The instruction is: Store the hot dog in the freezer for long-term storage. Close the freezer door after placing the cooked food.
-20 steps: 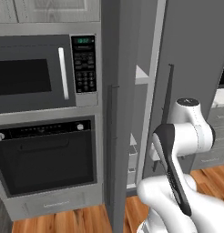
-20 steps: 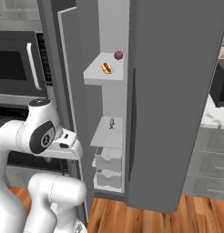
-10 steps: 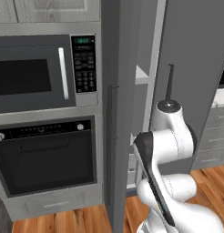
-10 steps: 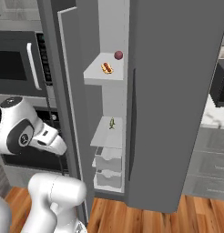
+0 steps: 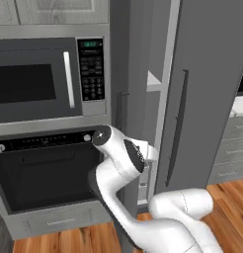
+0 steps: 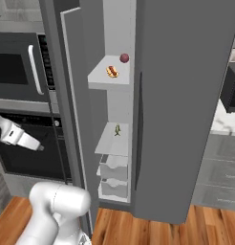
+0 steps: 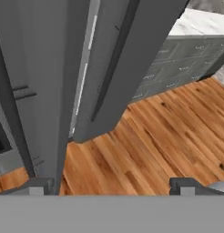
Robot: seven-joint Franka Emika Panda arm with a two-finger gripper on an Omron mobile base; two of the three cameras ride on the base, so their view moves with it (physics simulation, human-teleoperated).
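The hot dog (image 6: 112,72) is already lying on the upper freezer shelf (image 6: 102,76), beside a dark red ball (image 6: 124,58). The freezer door (image 6: 71,115) is standing ajar. It looks stiff and heavy, best pushed flat on its outer face. The gripper (image 7: 111,186) is hanging with fingers (image 7: 41,185) spread, holding nothing.

Both base views look forward from behind the arm, left and right, and share the freezer (image 5: 212,89). The right one sees into its shelves. The hand view looks down at the wooden floor (image 7: 145,150) beside the freezer.
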